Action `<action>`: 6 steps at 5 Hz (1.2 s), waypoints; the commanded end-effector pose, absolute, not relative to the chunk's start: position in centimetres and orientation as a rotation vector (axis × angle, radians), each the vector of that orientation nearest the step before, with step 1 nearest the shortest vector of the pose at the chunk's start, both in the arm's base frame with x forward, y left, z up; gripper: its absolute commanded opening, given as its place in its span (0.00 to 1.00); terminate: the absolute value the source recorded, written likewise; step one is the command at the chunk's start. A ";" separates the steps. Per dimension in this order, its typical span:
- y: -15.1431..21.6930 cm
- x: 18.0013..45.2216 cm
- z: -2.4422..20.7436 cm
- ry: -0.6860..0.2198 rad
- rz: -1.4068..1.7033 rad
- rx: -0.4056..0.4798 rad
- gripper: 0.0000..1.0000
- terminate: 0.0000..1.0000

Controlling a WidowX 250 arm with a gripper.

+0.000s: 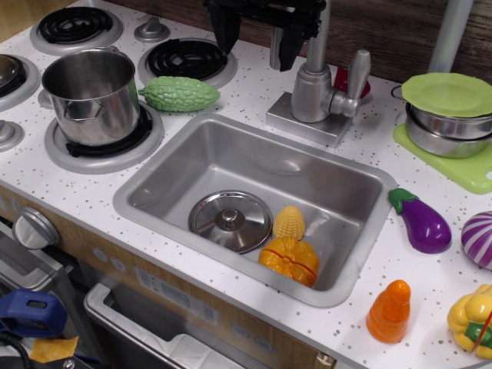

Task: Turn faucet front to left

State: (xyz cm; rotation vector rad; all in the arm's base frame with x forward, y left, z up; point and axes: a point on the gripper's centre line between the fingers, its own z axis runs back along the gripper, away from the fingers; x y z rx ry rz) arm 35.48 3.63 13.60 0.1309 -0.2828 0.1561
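The silver-grey faucet (311, 86) stands on its square base (301, 125) behind the sink (154, 181). Its thin pipe (319, 34) rises out of the top of the frame, and its stubby lever handle (357, 74) points up on the right. My black gripper (257, 54) hangs at the top edge, just left of the pipe and above the counter. Its jaws are open and hold nothing. Its right finger (289, 48) is close beside the pipe. The top of the faucet is out of view.
A steel pot (91, 94) sits on a burner at left, with a green bitter gourd (181, 94) beside it. The sink holds a lid (231, 221), corn and an orange toy. Stacked bowls with a green lid (448, 108), an eggplant (421, 221) and a carrot (390, 311) are at right.
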 end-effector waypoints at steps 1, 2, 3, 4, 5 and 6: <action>4.9 37.6 14.9 -0.418 0.128 0.169 1.00 0.00; 5.5 38.3 14.6 -0.432 0.138 0.193 0.00 0.00; 7.5 39.0 13.9 -0.469 0.092 0.236 0.00 0.00; 9.3 40.2 13.8 -0.502 0.055 0.275 0.00 0.00; 11.0 41.3 13.3 -0.532 0.011 0.283 0.00 0.00; 12.4 42.3 13.0 -0.551 -0.015 0.290 0.00 0.00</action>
